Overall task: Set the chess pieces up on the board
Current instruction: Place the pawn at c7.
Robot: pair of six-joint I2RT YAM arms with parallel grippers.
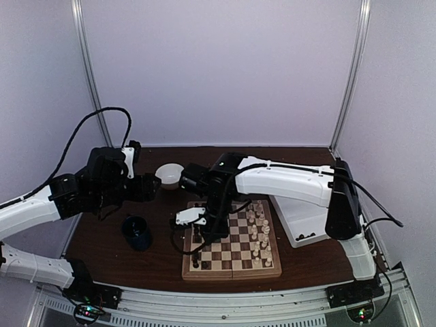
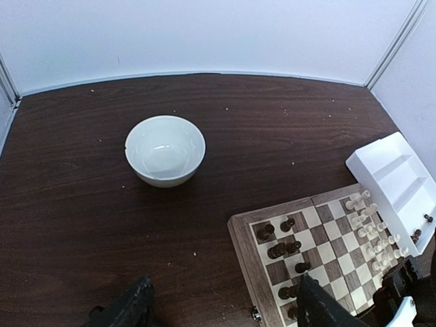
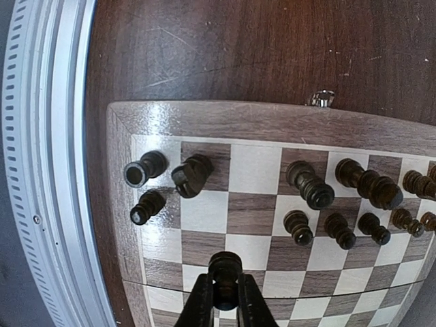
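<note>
Right claw pinches a rounded dark chessman over the glossy board; left claw gapes empty above woodgrain tabletop.

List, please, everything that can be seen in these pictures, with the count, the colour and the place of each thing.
board: one, light and dark brown squares, tan border, on the table before the arms.
dark pieces: many, dark brown, on the board's left part in the top view.
cream pieces: many, pale cream, on the board's right part.
held piece: one, dark brown, between the right gripper's fingers, over the board.
tray: one, white, right of the board.
tray pieces: a few, dark, at the tray's near end.
bowl: one, white, empty, behind the board.
cup: one, dark, left of the board.
table: one, dark brown.
left gripper: one, black, open, holding nothing.
right gripper: one, black, shut on the held piece.
</note>
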